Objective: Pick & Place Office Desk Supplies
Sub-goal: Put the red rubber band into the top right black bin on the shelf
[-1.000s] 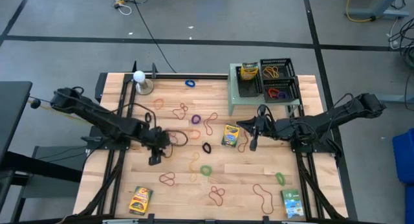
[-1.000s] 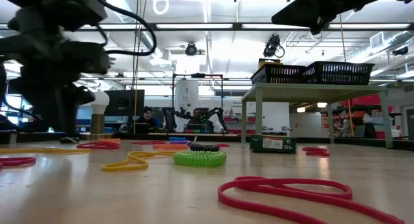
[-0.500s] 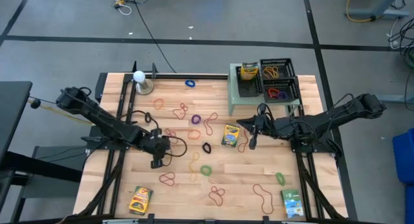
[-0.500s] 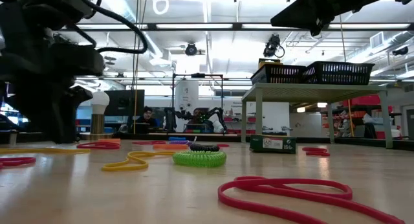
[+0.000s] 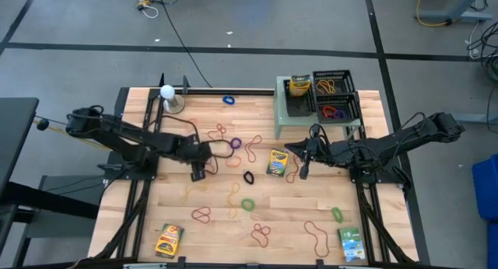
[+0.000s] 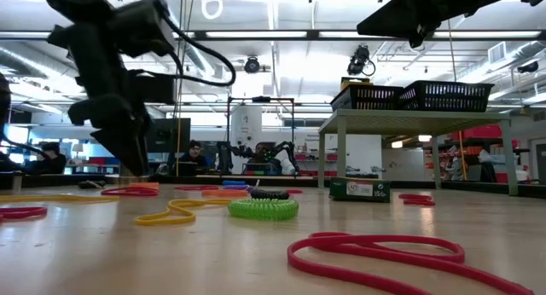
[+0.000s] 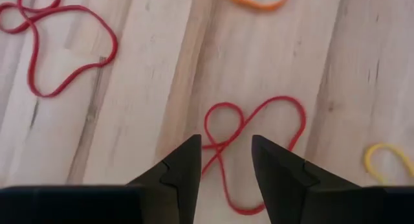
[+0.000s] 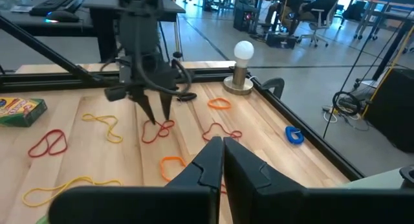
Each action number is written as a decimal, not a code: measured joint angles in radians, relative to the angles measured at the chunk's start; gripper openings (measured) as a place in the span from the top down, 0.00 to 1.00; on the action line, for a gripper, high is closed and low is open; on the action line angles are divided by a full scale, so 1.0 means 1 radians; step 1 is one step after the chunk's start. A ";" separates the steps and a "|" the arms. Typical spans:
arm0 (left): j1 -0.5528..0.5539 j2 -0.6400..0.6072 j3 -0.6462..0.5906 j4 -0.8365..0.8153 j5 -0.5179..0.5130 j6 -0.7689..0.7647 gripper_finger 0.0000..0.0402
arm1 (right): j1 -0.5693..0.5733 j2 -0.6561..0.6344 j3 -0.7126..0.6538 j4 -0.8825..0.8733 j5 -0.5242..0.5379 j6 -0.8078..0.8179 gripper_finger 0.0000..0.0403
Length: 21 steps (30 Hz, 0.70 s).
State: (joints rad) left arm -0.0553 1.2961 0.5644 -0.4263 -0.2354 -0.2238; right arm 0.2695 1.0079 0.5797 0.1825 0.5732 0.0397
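Observation:
Many rubber-band loops lie flat across the wooden table [image 5: 156, 207]. My left gripper [image 7: 225, 156] stands open, pointing steeply down just above a twisted red band [image 7: 255, 136] at the table's left middle [image 5: 198, 173]. The band's crossing lies between the two fingertips, and they do not touch it. The right wrist view shows the same gripper [image 8: 156, 115] over that red band [image 8: 159, 131]. My right gripper [image 8: 222, 148] is shut with nothing in it and hangs above the table right of centre [image 5: 303, 174]. One crayon box [image 5: 277, 162] lies beside it and another [image 5: 168, 239] near the front left.
Black baskets [image 5: 334, 94] on a raised stand at the far right hold bands and a crayon box [image 5: 299, 87]. A white ball on a stand [image 5: 167, 98] is at the far left. A green box [image 5: 352, 244] lies front right. A green coil [image 6: 263, 209] and yellow band [image 6: 175, 214] lie mid-table.
My left gripper has swung from the table's left-middle toward the far edge and a little to the right. It now stands over the twisted red band. The right arm has kept still.

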 joint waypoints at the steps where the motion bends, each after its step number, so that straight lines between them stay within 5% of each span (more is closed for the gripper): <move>1: 0.019 0.000 0.000 -0.001 0.017 0.030 0.64 | 0.000 0.000 0.000 0.000 0.000 0.000 0.94; 8: 0.089 0.000 -0.001 -0.052 0.094 0.164 0.64 | 0.000 0.000 0.000 0.000 0.000 -0.006 0.94; 21: 0.089 0.073 -0.039 0.024 0.073 0.223 0.69 | 0.000 0.000 0.000 0.000 0.000 -0.011 0.94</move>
State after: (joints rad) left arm 0.0341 1.3691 0.5255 -0.4024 -0.1625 -0.0008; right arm 0.2695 1.0080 0.5800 0.1822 0.5735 0.0284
